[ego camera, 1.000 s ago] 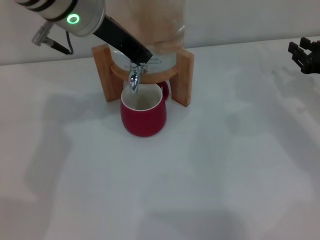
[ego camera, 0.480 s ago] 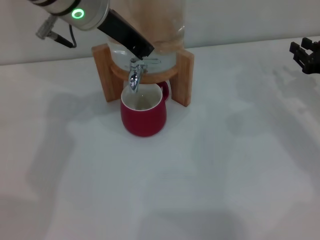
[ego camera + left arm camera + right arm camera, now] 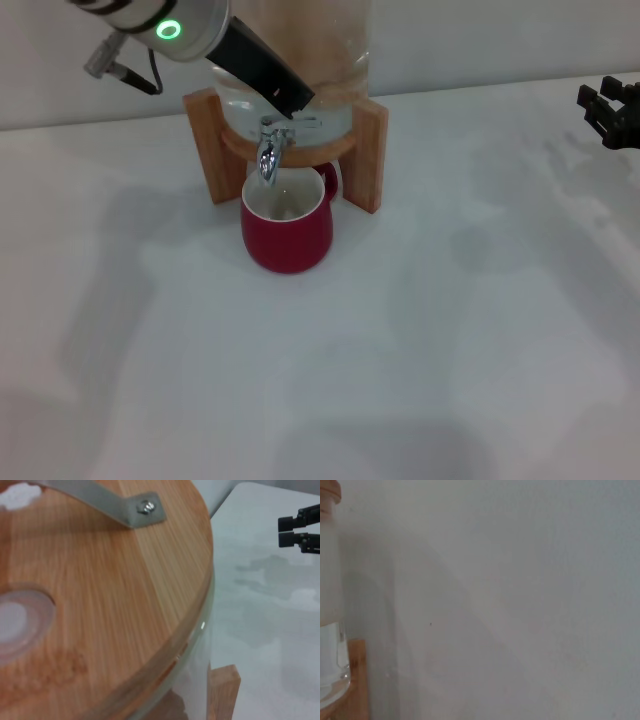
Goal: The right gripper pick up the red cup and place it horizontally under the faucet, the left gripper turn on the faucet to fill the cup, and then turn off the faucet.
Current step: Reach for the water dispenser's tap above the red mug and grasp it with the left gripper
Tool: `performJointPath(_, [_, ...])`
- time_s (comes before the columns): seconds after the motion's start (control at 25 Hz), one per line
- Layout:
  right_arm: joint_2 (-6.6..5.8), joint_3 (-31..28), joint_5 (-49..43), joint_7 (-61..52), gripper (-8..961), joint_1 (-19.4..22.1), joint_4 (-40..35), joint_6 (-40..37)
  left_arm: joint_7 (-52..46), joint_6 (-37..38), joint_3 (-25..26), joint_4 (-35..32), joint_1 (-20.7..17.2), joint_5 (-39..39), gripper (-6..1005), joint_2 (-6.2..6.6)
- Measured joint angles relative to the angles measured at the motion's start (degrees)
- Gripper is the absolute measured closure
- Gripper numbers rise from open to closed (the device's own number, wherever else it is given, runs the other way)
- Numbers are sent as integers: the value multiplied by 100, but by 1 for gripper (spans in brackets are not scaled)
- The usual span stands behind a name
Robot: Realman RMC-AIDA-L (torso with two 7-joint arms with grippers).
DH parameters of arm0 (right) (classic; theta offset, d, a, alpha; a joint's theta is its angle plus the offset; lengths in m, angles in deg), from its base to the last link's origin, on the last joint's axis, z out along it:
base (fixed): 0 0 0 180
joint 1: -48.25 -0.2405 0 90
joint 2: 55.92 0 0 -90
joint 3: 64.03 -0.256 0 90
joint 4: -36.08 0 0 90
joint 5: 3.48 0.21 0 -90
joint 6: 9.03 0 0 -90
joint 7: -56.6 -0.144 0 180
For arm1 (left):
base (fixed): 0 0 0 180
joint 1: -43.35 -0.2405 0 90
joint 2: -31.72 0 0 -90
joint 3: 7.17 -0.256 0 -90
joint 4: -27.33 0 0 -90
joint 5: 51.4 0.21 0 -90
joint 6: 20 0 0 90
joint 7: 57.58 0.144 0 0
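Observation:
The red cup (image 3: 287, 228) stands upright on the white table, directly under the faucet (image 3: 268, 152), its handle toward the stand. The chrome faucet sticks out of the clear glass dispenser (image 3: 300, 50) in a wooden stand (image 3: 368, 150). My left gripper (image 3: 298, 98) hangs just above and behind the faucet's lever, its black fingers together as one bar and holding nothing. My right gripper (image 3: 607, 108) is open and empty at the far right edge of the table; it also shows in the left wrist view (image 3: 295, 529).
The left wrist view looks down on the dispenser's wooden lid (image 3: 100, 580) with its metal strap (image 3: 115, 502). The right wrist view shows the dispenser's glass (image 3: 330, 645) at its edge and bare white wall (image 3: 520, 605).
My left gripper has moved a little sideways by the faucet's lever. The cup and my right gripper have not moved.

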Motion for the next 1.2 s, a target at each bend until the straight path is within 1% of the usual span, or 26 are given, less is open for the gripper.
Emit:
performJointPath(0.32, [-1,-9,0,11,649,13,0,0,-2,70,-108,48,4,-14,960,-11])
performJointPath(0.96, [-4,-18,9,14,649,53,0,0,-16,139,-116,67,-5,107,960,-10])
performJointPath(1.2, [-4,-18,9,14,649,53,0,0,-11,152,-116,175,7,139,961,-10])
